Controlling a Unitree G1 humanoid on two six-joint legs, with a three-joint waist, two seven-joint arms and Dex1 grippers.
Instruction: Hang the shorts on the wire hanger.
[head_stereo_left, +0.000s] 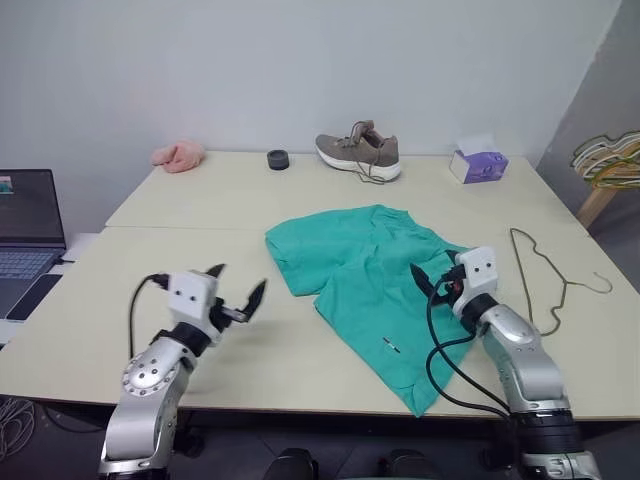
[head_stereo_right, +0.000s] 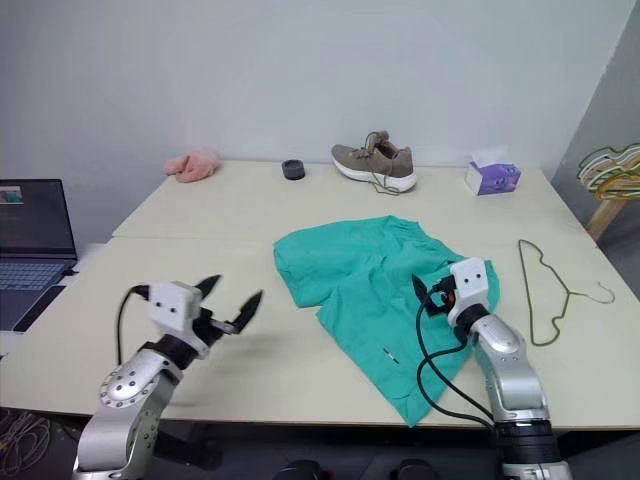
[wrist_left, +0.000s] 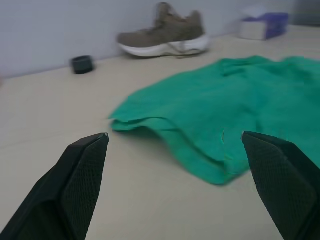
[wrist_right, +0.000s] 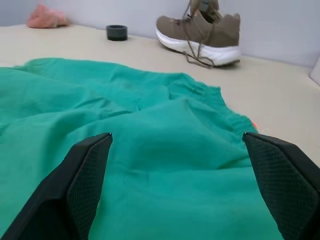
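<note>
1. We see L gripper (head_stereo_left: 235, 285) spread wide, empty, over bare table (head_stereo_left: 200, 200) just left of the shorts (head_stereo_left: 360, 270).
2. R gripper (wrist_right: 175, 145) released too, low over the shorts' right side.
3. 1 wire hanger (head_stereo_left: 545, 270) flat, right of shorts, apart.
4. Tissue box (head_stereo_left: 478, 165), tissue poking out.
5. Head views add 1 laptop (head_stereo_left: 25, 240); wrist views catch 1 shoe (wrist_right: 200, 32), 1 black ring (wrist_right: 116, 32).

Both arms are shiny silver metal with white blocks at the wrists, black cables looping, and black pointy fingers.
</note>
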